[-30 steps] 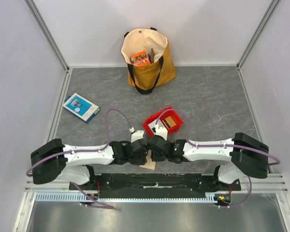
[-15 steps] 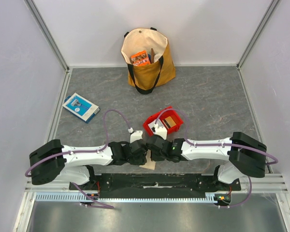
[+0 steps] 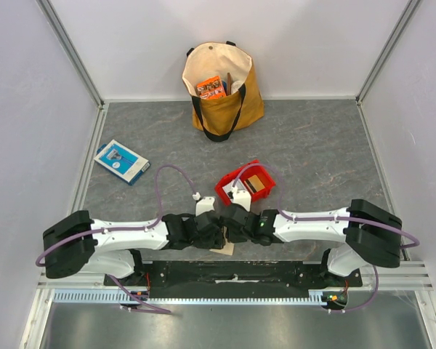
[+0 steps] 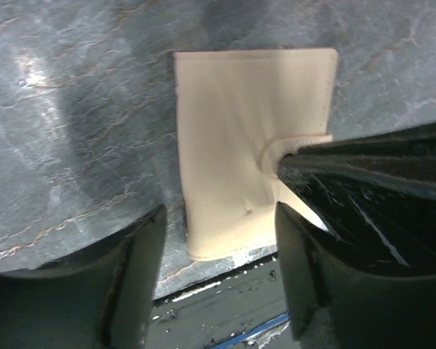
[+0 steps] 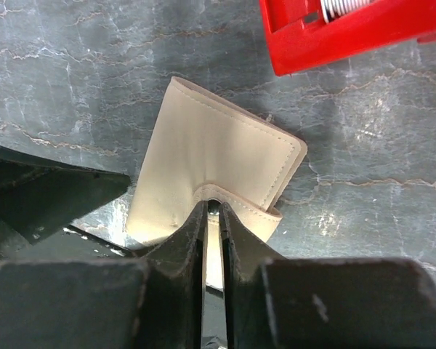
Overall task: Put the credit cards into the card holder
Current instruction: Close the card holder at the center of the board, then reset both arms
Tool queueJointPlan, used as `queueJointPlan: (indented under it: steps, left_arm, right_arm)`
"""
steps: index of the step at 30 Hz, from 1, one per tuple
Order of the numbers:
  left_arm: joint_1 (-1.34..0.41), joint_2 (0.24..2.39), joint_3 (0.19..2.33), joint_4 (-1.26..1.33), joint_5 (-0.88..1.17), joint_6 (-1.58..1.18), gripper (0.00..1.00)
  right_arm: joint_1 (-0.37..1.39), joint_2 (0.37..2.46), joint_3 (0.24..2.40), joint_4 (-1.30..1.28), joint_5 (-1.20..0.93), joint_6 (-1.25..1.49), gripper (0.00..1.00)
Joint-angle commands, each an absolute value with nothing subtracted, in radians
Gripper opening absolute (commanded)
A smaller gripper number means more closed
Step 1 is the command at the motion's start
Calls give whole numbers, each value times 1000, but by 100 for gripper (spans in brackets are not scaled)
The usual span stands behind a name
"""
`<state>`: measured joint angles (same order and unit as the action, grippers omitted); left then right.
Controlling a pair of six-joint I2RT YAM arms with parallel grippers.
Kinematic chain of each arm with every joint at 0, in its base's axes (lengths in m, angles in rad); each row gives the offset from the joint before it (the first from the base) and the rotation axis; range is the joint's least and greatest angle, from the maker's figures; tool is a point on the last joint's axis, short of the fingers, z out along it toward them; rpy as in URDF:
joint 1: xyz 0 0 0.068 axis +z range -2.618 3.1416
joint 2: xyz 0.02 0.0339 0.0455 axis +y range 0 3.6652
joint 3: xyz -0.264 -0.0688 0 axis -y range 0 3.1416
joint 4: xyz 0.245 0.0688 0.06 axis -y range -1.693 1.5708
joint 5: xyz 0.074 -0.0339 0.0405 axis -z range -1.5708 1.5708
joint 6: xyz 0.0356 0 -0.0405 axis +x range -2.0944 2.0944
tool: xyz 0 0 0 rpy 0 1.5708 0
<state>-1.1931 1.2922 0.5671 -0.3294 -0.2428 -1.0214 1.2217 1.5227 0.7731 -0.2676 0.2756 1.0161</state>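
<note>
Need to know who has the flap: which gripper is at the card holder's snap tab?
The right gripper: its narrow jaws sit at the snap tab of the card holder. The left gripper hangs wide open over the holder.

Smooth matt leather-like card holder (image 4: 232,145)

table (image 3: 312,145) | card holder (image 4: 240,145) | red tray (image 5: 298,51) | tote bag (image 3: 251,102) | blue box (image 3: 121,161)

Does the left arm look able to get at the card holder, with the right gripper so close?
Likely yes. The left gripper has its jaws open right at the near end of the card holder, and the right gripper meets only the snap tab, leaving the rest bare.
</note>
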Motion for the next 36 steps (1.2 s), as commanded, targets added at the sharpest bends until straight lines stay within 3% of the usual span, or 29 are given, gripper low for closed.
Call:
queueJointPlan:
  steps: [1, 7, 17, 27, 36]
  left_arm:
    - [-1210, 1267, 552, -377, -264, -1023, 88]
    - [-1157, 1111, 601, -440, -350, -962, 91]
    - [-694, 910, 571, -482, -195, -782, 93]
    - [-640, 897, 546, -486, -161, -796, 94]
    - [-640, 885, 558, -500, -221, -798, 94]
  right_arm:
    - [1230, 1494, 770, -316, 373, 934, 21]
    - [1120, 1238, 778, -268, 431, 832, 54]
    - [787, 933, 678, -426, 482, 727, 96]
    - [293, 923, 637, -425, 534, 624, 98]
    - [255, 1008, 497, -128, 810, 542, 98]
